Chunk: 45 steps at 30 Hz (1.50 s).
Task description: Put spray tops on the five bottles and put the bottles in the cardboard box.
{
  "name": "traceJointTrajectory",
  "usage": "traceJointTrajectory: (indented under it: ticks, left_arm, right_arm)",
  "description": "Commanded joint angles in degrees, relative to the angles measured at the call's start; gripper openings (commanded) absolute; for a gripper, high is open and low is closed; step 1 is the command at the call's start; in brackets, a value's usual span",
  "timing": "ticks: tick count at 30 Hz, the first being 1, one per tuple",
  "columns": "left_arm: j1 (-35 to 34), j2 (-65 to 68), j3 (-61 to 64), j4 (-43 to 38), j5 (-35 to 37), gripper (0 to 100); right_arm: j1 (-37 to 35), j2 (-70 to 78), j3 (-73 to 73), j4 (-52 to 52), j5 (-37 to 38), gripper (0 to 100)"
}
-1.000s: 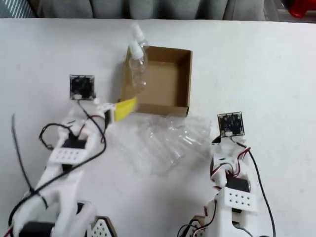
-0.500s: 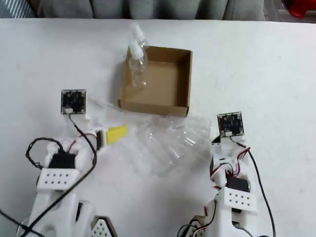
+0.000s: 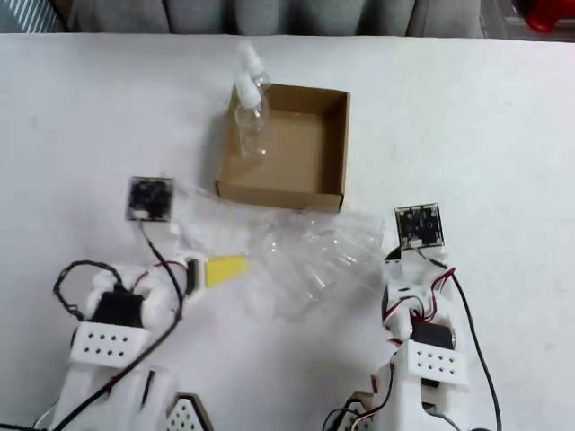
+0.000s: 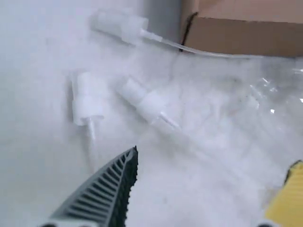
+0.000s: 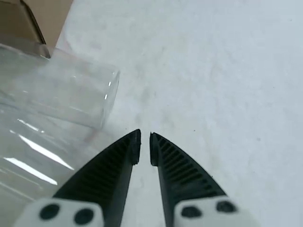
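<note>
The cardboard box [image 3: 325, 108] stands open at the table's middle back. Two clear bottles with white spray tops [image 3: 250, 112] stand at its left wall. Several clear bottles without tops [image 3: 314, 251] lie in a heap in front of the box. Three loose white spray tops lie by the box's front left corner: one [image 4: 118, 26] nearest the box [image 4: 246, 28], two [image 4: 85, 97] [image 4: 144, 100] closer to my left gripper [image 4: 208, 184]. That gripper is open, and its yellow finger [image 3: 225, 268] is beside the heap. My right gripper [image 5: 143, 147] is shut, empty, just above the table beside a bottle's open mouth [image 5: 106, 99].
White tabletop runs wide on both sides of the box. The right arm [image 3: 422, 346] stands at the front right and the left arm [image 3: 112, 332] at the front left. Grey chair backs and a red object [image 3: 550, 13] sit past the far edge.
The left arm has drawn back from the box's front left corner toward the table's front, its gripper now lower beside the heap. The right arm has not moved.
</note>
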Motion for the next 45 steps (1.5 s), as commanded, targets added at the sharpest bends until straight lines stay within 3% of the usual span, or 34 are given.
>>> traceJointTrajectory:
  ticks: [1,9,16,21,23,40,45]
  left_arm:
    - [9.5,-1.4,-3.3,1.8,5.5,43]
    - [25.2,3.4,-12.7,7.1,14.9,43]
    - [26.2,28.5,-25.2,7.1,21.7,43]
    - [26.6,41.3,-33.9,7.2,34.5,43]
    - [26.6,44.5,-35.5,7.6,36.6,43]
    - [26.6,54.7,-35.4,6.3,36.6,43]
    - [26.6,54.3,-34.9,11.4,28.1,43]
  right_arm:
    - [0.5,0.2,-0.4,-0.6,0.5,1.6]
    - [0.6,0.2,-0.4,-0.6,0.5,1.6]
    - [0.6,0.3,-0.4,-0.6,0.8,1.6]
    - [0.6,0.3,-0.4,-0.6,0.8,1.6]
    - [0.6,0.3,-0.4,-0.6,0.8,1.6]
    - [0.6,0.3,-0.4,-0.7,0.9,1.6]
    - [0.6,0.3,-0.4,-0.7,0.9,1.6]
